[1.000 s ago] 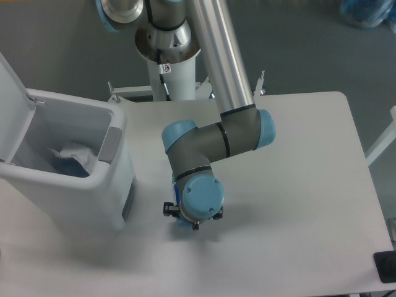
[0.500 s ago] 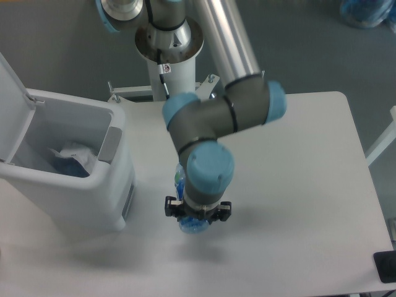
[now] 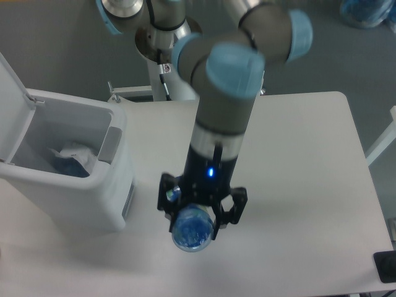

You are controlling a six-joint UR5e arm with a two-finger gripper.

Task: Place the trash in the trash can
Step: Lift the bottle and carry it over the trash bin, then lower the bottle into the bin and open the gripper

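Observation:
My gripper (image 3: 197, 218) hangs high above the middle of the table, close to the camera, shut on the small clear bottle (image 3: 193, 230). I see the bottle end-on, a round blue shape between the black fingers. The trash can (image 3: 105, 204) stands at the left with its lid (image 3: 13, 99) flipped up. Inside it lies the crumpled white wrapper (image 3: 79, 151) over something blue. The bottle is to the right of the can, outside its opening.
The white table (image 3: 297, 185) spreads out to the right of the can. A dark object (image 3: 385, 267) sits at the table's front right corner. The arm's base column (image 3: 168, 62) rises behind the table's far edge.
The gripper has risen steeply from the table surface with the bottle in it, and the arm's wrist has swung upward toward the camera. The can and wrapper have not moved.

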